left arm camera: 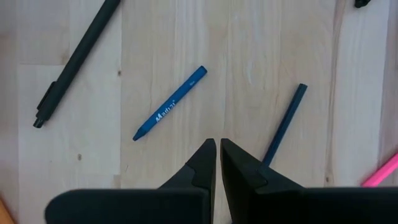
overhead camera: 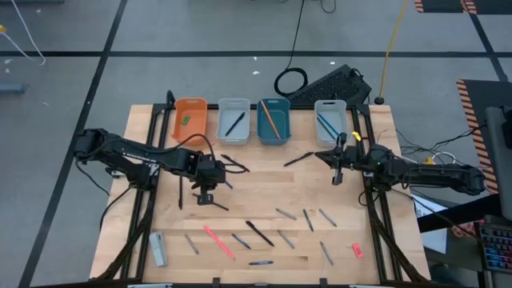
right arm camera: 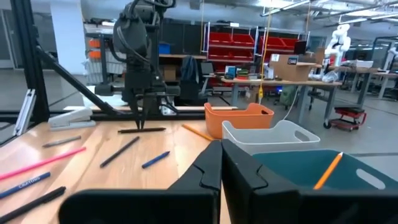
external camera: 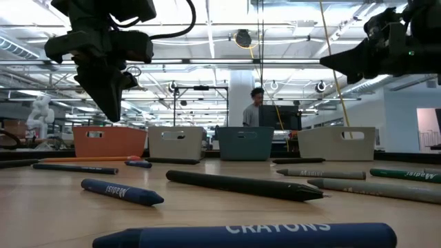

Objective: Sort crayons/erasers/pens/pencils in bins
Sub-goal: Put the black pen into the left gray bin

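Both jaws are closed on nothing. Left gripper hangs over the table's left-middle, above a blue crayon. Right gripper hovers below the right grey bin. 4 bins line the far edge: orange bin holding a green eraser, grey bin, teal bin. Pink eraser lies near the front right.

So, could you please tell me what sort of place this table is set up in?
Probably a robotics lab or workshop: red storage shelving, workbenches with boxes and gear, and exposed ceiling lights over an open floor.
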Robot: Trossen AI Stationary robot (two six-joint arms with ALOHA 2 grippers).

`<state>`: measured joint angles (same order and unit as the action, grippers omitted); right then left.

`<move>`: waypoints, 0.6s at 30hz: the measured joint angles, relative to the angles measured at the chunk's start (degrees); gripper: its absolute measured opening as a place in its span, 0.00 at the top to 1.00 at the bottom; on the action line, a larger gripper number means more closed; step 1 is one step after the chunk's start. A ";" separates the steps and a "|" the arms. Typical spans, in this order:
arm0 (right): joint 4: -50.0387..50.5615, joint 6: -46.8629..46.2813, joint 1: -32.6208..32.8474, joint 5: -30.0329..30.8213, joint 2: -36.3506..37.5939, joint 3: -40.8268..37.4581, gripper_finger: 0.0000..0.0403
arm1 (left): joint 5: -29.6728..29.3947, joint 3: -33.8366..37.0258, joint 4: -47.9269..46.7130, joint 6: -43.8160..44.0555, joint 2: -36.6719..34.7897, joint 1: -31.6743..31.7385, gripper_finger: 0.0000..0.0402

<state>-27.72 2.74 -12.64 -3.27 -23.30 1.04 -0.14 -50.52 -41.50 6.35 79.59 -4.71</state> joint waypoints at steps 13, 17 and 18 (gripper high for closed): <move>6.57 -3.36 0.06 -1.49 1.03 3.30 1.00 | 0.80 0.00 -0.02 -0.11 0.00 0.56 0.94; 5.94 -3.77 0.39 -1.42 -1.20 5.16 1.00 | 1.05 0.00 -0.11 -0.20 0.00 1.14 0.94; 5.67 -3.73 0.78 -1.40 -2.07 5.36 1.00 | 1.10 0.00 -0.20 -0.34 0.00 1.30 0.94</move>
<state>-22.05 -0.99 -11.87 -4.67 -25.37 6.39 0.96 -50.52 -41.69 6.01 79.59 -3.41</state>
